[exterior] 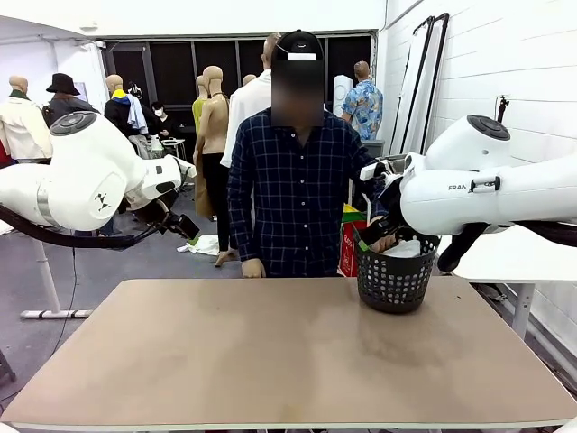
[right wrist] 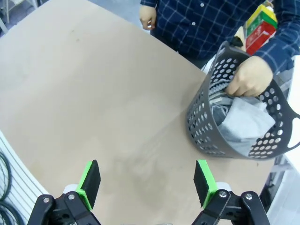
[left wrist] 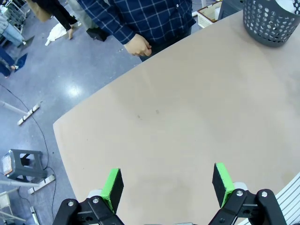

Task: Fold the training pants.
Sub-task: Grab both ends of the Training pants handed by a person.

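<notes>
finds the pants [right wrist: 243, 122] bunched in the basket [right wrist: 201, 126] at right of the right wrist frame, with a person's hand [right wrist: 248, 77] gripping them. keeps left gripper [left wrist: 167, 169] and right gripper [right wrist: 146, 164] spread wide above the table [left wrist: 187, 108], at bottom of frame.

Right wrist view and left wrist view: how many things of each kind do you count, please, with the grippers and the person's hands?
table: 1
basket: 1
training pants: 1
grippers: 2, left gripper and right gripper
hands: 2, hand in the basket and hand at the table edge
Total: 7
</notes>
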{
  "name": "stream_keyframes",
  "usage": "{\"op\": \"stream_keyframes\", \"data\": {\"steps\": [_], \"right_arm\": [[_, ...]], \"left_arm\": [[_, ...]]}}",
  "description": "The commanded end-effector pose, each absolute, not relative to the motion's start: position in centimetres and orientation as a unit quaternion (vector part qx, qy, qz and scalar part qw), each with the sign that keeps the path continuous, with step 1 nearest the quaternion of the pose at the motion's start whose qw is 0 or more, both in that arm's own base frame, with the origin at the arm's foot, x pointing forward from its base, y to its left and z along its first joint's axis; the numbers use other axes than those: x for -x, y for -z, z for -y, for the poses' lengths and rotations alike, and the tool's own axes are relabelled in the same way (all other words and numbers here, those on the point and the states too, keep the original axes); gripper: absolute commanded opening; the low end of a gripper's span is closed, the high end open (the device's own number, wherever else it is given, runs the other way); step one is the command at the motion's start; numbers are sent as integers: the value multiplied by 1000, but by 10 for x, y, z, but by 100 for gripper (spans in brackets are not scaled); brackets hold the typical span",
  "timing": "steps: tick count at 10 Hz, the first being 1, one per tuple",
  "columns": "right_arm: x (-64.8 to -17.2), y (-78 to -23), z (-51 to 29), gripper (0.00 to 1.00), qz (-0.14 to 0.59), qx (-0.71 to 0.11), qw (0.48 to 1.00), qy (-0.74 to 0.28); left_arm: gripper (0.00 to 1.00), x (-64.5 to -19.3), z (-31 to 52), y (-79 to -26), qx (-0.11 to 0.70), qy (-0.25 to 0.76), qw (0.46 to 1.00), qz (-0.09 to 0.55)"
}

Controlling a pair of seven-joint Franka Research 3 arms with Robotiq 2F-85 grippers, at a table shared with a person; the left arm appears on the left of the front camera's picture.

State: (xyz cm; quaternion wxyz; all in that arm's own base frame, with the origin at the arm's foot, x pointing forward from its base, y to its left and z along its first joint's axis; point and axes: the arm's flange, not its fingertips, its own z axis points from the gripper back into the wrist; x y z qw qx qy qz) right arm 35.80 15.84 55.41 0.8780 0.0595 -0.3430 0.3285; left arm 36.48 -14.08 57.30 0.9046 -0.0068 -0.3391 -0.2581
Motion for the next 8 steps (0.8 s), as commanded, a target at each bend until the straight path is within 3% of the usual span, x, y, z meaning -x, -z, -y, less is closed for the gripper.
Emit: {"op": "stream_keyframes", "data": {"steps": [1, 8], "right_arm": [[-357, -557, -158, 100, 346, -61, 878, -326], [-357, -557, -158, 100, 346, -61, 878, -326]], "left_arm": [[100, -364, 141, -573, 7, 259, 904, 340], [100, -364, 141, -573, 7, 259, 904, 340]]}}
